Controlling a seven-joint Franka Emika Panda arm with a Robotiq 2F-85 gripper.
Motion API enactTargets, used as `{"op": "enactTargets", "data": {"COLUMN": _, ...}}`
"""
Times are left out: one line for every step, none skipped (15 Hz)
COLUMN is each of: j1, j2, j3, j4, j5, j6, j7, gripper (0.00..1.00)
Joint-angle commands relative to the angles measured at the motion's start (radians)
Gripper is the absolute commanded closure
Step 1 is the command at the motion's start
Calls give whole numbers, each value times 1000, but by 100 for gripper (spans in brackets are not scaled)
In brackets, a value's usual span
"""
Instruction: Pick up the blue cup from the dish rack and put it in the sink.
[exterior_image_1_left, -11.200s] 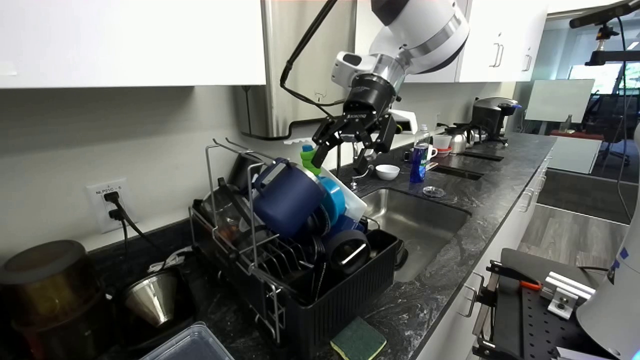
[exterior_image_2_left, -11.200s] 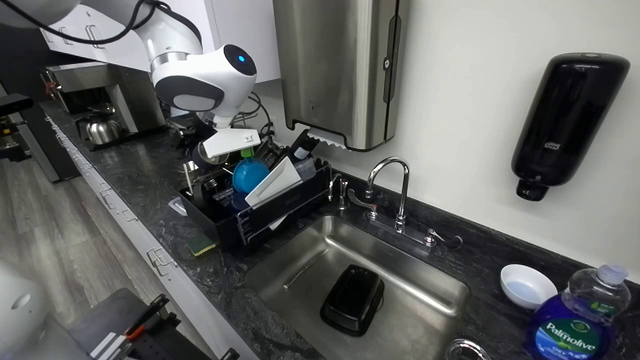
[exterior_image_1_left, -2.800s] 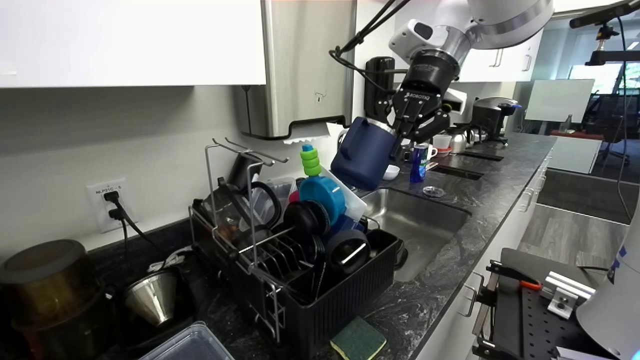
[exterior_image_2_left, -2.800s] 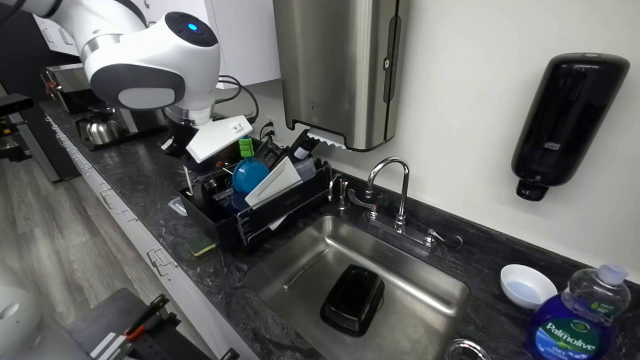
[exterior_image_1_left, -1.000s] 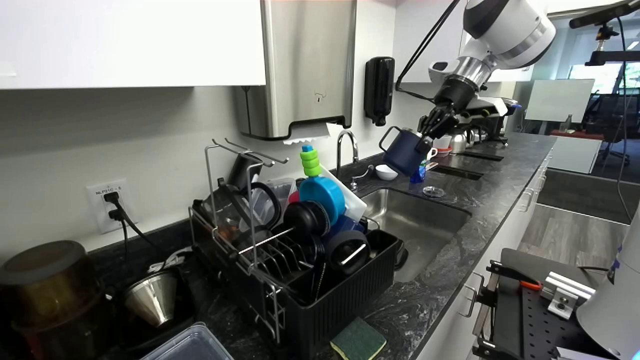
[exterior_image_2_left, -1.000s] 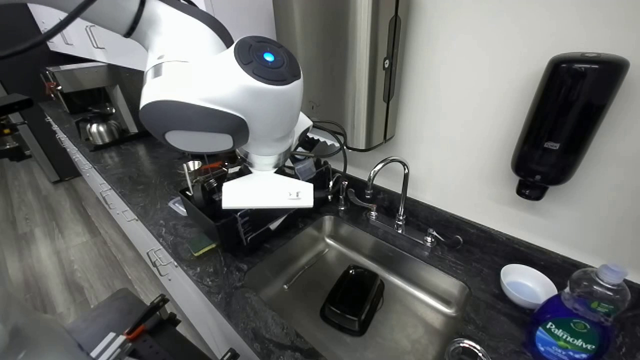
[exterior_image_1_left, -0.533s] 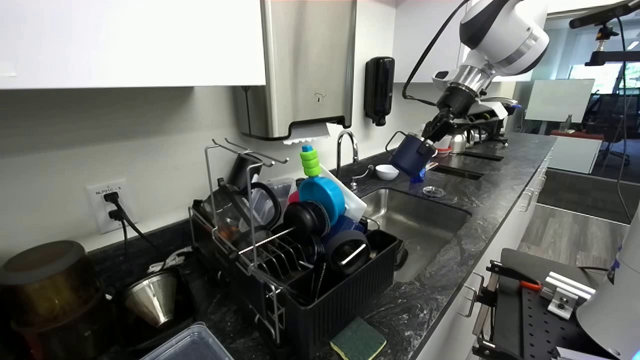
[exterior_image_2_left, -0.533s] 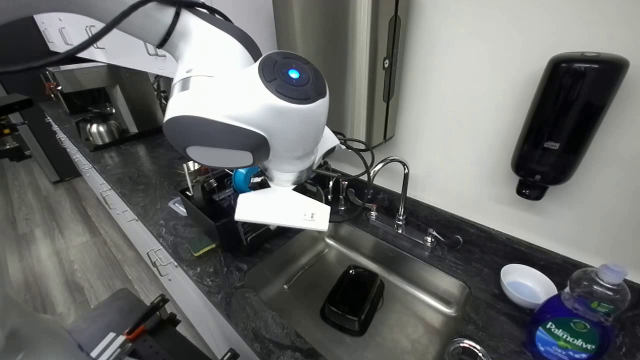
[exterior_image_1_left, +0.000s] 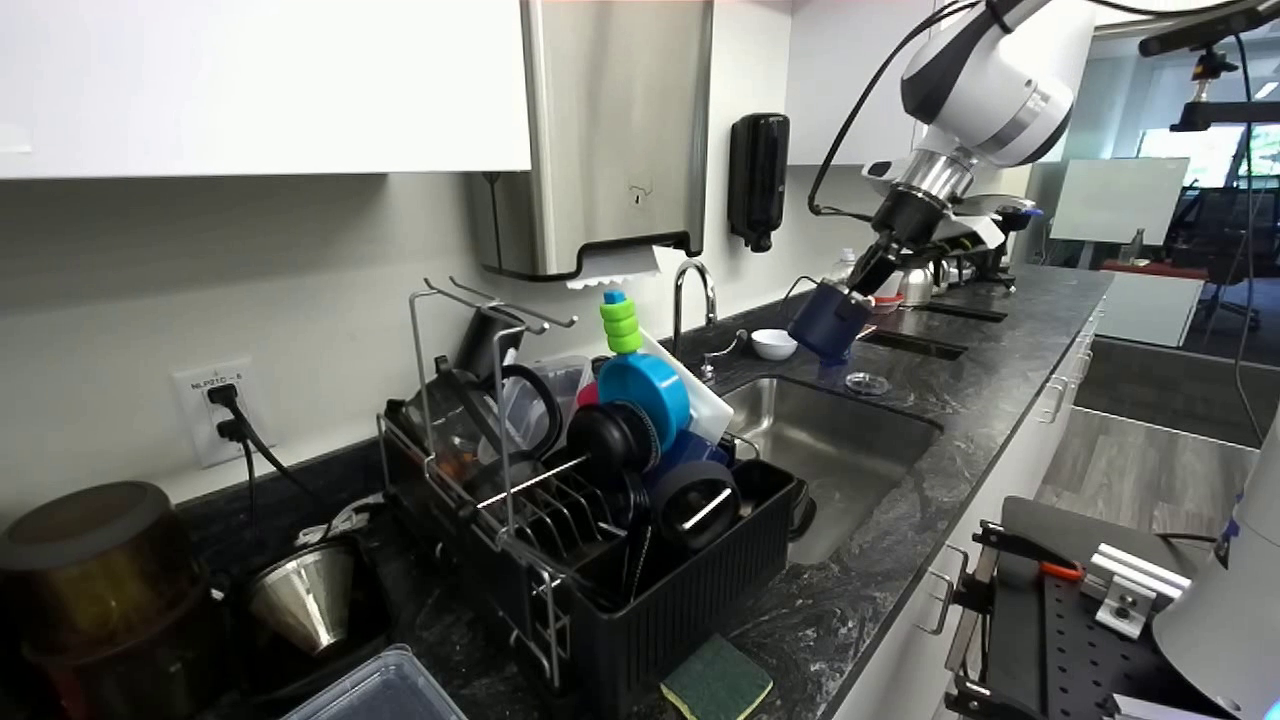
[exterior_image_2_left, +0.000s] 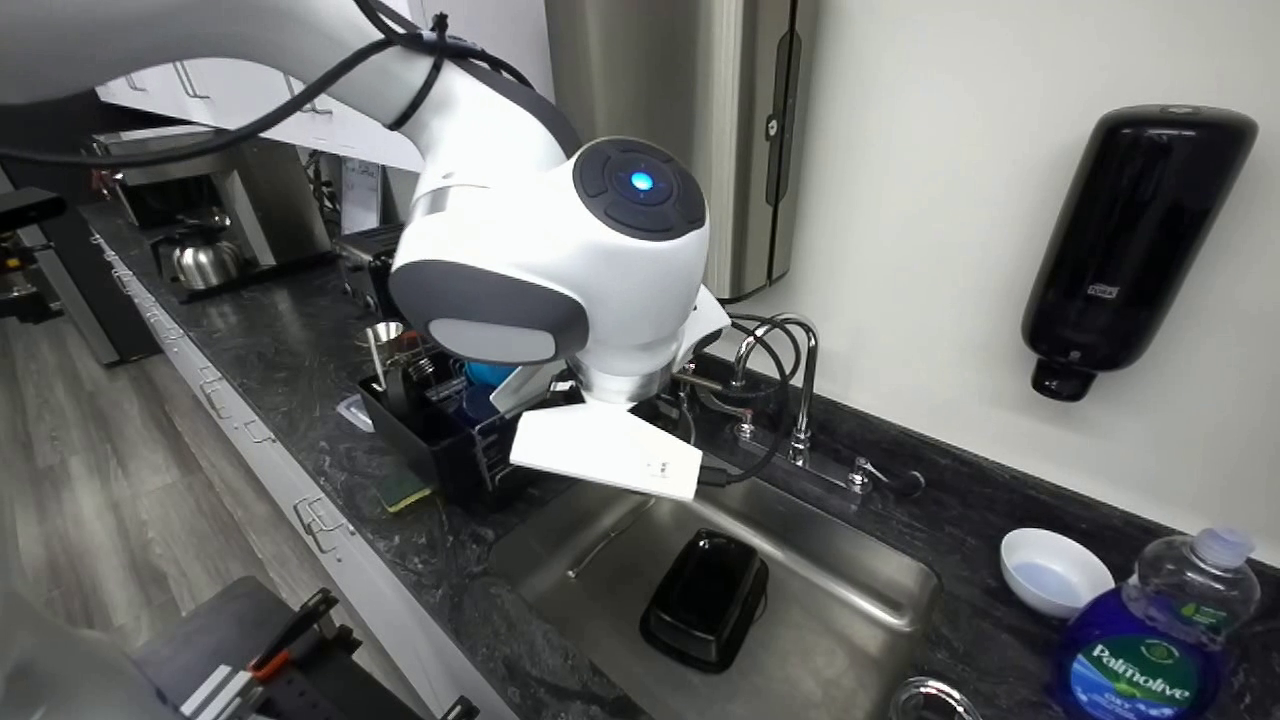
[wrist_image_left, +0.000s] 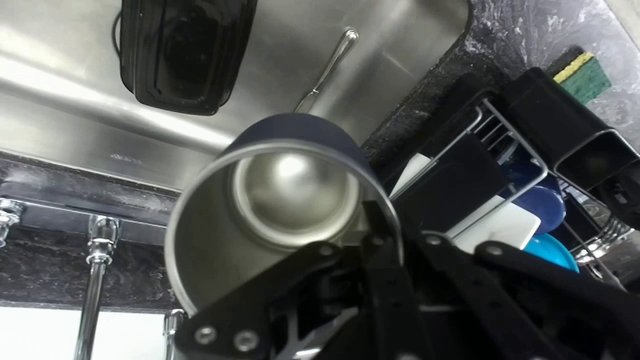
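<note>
The blue cup (exterior_image_1_left: 828, 322), dark navy with a steel lining, hangs tilted in the air, its handle toward the wall. My gripper (exterior_image_1_left: 856, 288) is shut on its rim. Looking into the cup (wrist_image_left: 300, 127) in the wrist view, one finger lies inside the wall and one outside at my gripper (wrist_image_left: 397, 225). Beyond the cup shows the metal sink (wrist_image_left: 280, 30). Arm and white camera mount hide cup and gripper in an exterior view, above the rack-side end of the sink (exterior_image_2_left: 830, 620). The dish rack (exterior_image_1_left: 690, 610) stands beside the sink, full of dishes.
In the sink lie a black container (exterior_image_2_left: 705, 600) and a metal utensil (exterior_image_2_left: 610, 540). A faucet (exterior_image_2_left: 805, 380) rises at the wall side. A white bowl (exterior_image_2_left: 1056, 572) and a soap bottle (exterior_image_2_left: 1145, 650) stand on the counter. A sponge (exterior_image_1_left: 717, 680) lies by the rack.
The cup sat in the rack at first, with my gripper open above it; it is now held out of the rack. Over the last second the arm moved sinkward, and the cup sank slightly.
</note>
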Motion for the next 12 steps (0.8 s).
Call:
{"op": "enactTargets", "data": {"j1": -19, "j2": 65, "j3": 11, "j4": 41, "j5": 6, "j6": 30, "j7": 14, "gripper": 98}}
{"op": "enactTargets", "data": {"j1": -22, "j2": 82, "j3": 11, "j4": 49, "j5": 8, "j6": 40, "j7": 13, "gripper": 98}}
{"op": "enactTargets", "data": {"j1": -25, "j2": 95, "j3": 12, "j4": 57, "j5": 11, "j6": 44, "j7": 12, "gripper": 98}}
{"op": "enactTargets", "data": {"j1": -30, "j2": 109, "j3": 13, "j4": 63, "j5": 12, "j6": 51, "j7": 13, "gripper": 98}}
{"op": "enactTargets", "data": {"j1": -33, "j2": 122, "j3": 14, "j4": 71, "j5": 15, "j6": 55, "j7": 11, "gripper": 98}}
{"op": "enactTargets", "data": {"j1": -38, "j2": 133, "j3": 17, "j4": 77, "j5": 14, "j6": 64, "j7": 12, "gripper": 98}}
{"op": "enactTargets", "data": {"j1": -41, "j2": 140, "j3": 18, "j4": 81, "j5": 21, "j6": 69, "j7": 8, "gripper": 98}}
{"op": "enactTargets", "data": {"j1": -44, "j2": 119, "j3": 23, "j4": 62, "j5": 6, "j6": 50, "j7": 2, "gripper": 93}}
{"op": "enactTargets", "data": {"j1": -47, "j2": 127, "j3": 24, "j4": 68, "j5": 7, "j6": 52, "j7": 2, "gripper": 93}}
{"op": "enactTargets", "data": {"j1": -48, "j2": 131, "j3": 24, "j4": 71, "j5": 7, "j6": 52, "j7": 2, "gripper": 93}}
{"op": "enactTargets", "data": {"j1": -48, "j2": 132, "j3": 24, "j4": 72, "j5": 7, "j6": 52, "j7": 2, "gripper": 93}}
{"op": "enactTargets", "data": {"j1": -48, "j2": 132, "j3": 24, "j4": 73, "j5": 7, "j6": 52, "j7": 2, "gripper": 93}}
